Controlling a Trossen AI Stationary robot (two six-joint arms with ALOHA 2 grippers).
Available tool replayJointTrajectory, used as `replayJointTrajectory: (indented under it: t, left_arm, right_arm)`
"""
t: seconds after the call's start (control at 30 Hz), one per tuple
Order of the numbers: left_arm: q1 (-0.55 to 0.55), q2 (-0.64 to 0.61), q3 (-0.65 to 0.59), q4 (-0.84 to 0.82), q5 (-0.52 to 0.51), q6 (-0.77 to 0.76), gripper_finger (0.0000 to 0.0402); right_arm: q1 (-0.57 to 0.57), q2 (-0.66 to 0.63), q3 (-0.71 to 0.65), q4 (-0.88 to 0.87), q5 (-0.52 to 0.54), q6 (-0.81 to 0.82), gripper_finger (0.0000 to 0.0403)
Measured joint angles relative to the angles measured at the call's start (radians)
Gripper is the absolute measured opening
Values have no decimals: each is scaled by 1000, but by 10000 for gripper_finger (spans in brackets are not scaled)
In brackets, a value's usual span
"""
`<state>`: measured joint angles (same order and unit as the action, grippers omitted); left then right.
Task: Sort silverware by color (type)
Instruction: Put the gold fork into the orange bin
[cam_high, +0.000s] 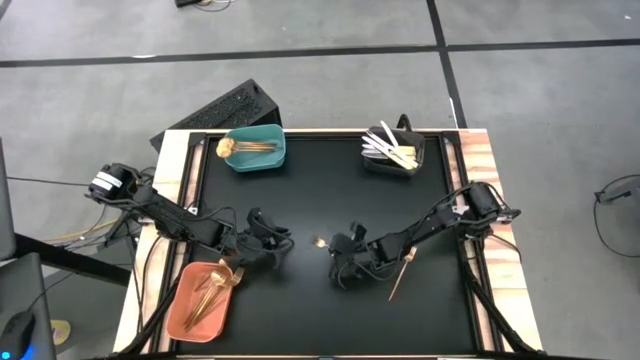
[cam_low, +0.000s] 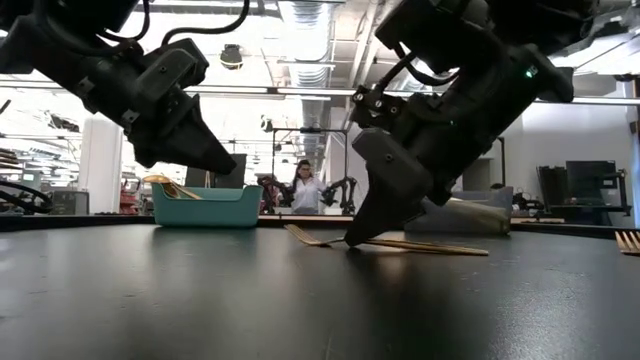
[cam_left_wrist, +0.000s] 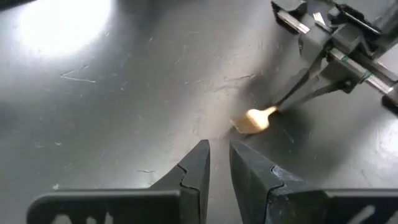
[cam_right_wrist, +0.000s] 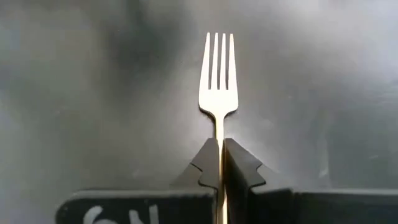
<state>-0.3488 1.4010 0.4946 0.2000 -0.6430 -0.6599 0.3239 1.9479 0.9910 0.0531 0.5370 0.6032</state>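
Black tabletop (cam_high: 300, 160) fills the frame's middle. Near its center, the right hand (cam_right_wrist: 221, 163) pinches a shiny gold metal fork (cam_right_wrist: 217, 81) tight by the neck. Left hand (cam_left_wrist: 219, 163) beside it holds nothing, fingers nearly together.

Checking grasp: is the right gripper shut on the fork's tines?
No, the right gripper is shut on the gold fork at its handle, tines free ahead.

Hardly any writing could be read. Pale hand-drawn marks stood on the black body of the right gripper (cam_right_wrist: 220, 163), perhaps "6N", and similar cropped marks on the left gripper (cam_left_wrist: 217, 163) stayed illegible.
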Motion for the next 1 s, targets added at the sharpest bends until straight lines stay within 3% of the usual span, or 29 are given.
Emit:
replayJointTrajectory:
  t: [0.1,0.23,0.33,0.4,0.57,0.7,0.87,1.0]
  left_arm:
    - [-14,0,0,12,-12,-18,60]
    - [-42,0,0,69,-62,-1,92]
    - [-49,0,-1,143,-126,33,129]
    - [-44,0,-1,224,-147,80,155]
    - [-4,0,-1,497,-139,290,209]
    - [54,0,-1,630,-59,390,223]
    - [126,0,0,667,81,390,224]
    - [157,0,0,683,111,387,224]
  right_arm:
    - [12,-19,-2,31,143,0,31]
    - [39,-84,-1,71,459,-15,29]
    - [73,-108,-1,111,695,-106,29]
    - [90,-110,-1,165,777,-191,29]
    - [102,-106,0,231,822,-393,29]
    - [108,-93,-1,277,833,-481,29]
    - [109,-94,0,308,840,-512,29]
    - [101,-94,0,373,848,-581,29]
